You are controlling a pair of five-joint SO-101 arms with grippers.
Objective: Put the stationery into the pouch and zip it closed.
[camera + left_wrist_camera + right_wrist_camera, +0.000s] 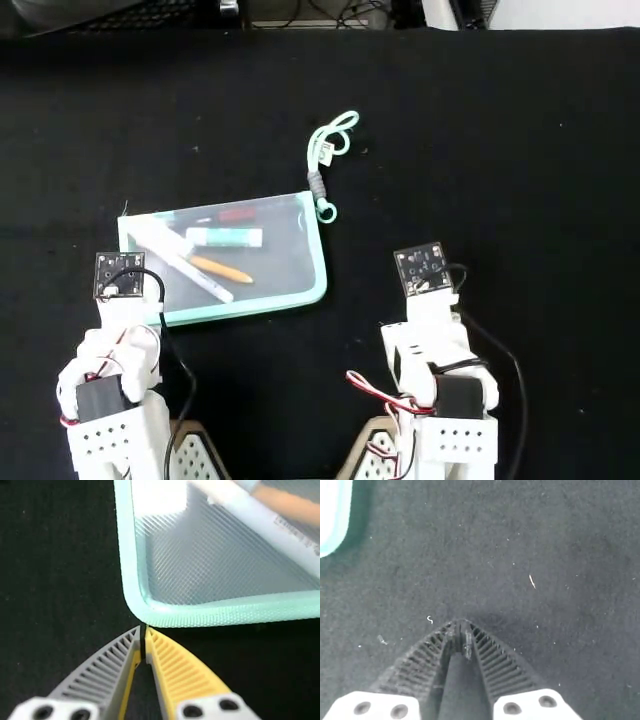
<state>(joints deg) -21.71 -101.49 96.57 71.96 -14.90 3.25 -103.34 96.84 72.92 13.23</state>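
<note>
**Stationery inside; only the zip is in doubt**

The pouch (290, 262) lies left of centre in the high view, with the stationery (228, 237) inside it and its lanyard (328, 150) trailing to the upper right; the left gripper (144, 632) is pinched together, empty, just beside the pouch's corner; the right gripper (460, 630) is likewise closed on nothing over the black cloth (545, 555); loading looks done; next, check that the zip is fully run, which I cannot tell.
</note>
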